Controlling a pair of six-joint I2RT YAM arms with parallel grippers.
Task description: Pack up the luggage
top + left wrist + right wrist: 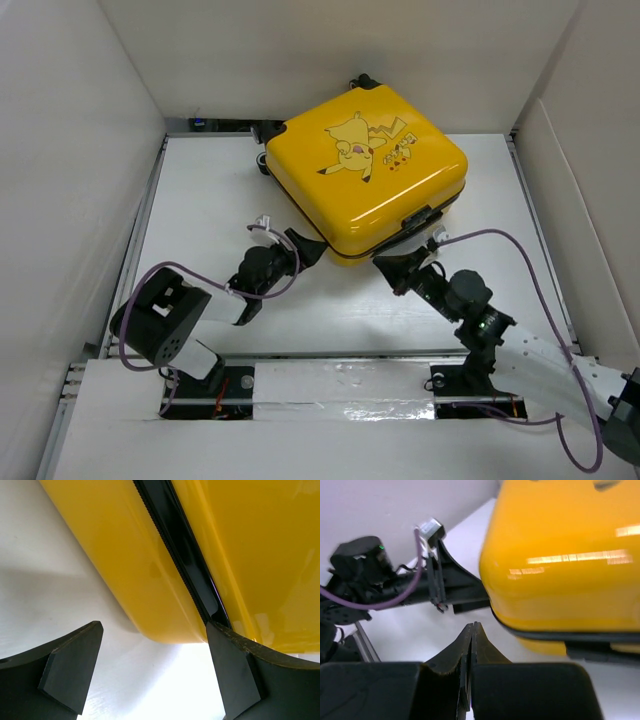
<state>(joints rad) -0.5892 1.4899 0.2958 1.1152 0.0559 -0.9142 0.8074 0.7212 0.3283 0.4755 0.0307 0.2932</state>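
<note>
Luggage (365, 170) lies flat on the white table (200, 200) toward twelve o'clock, cartoon side up and turned so one corner points back at the arms. Its two yellow shells are closed together, so whatever is inside is hidden (only the lid and part of the lower shell show from where I stand). Black wheels (365, 82) stick out at the far corner.

Starting at the left, the left gripper (310, 248) sits at about seven o'clock from the case, right up against its near left edge. From the left wrist its jaws stand wide apart and released around nothing, with the yellow shell (125, 555) just ahead. The black zip band (185, 555) runs down to one fingertip (225, 650); I cannot tell whether they touch.

Moving right, the right gripper (390, 265) is at about five o'clock from the case, near its front corner. In the right wrist view its fingers (485, 655) are clenched flat against each other with nothing between them, and the case (560, 555) lies just beyond, apart from the tips.
</note>
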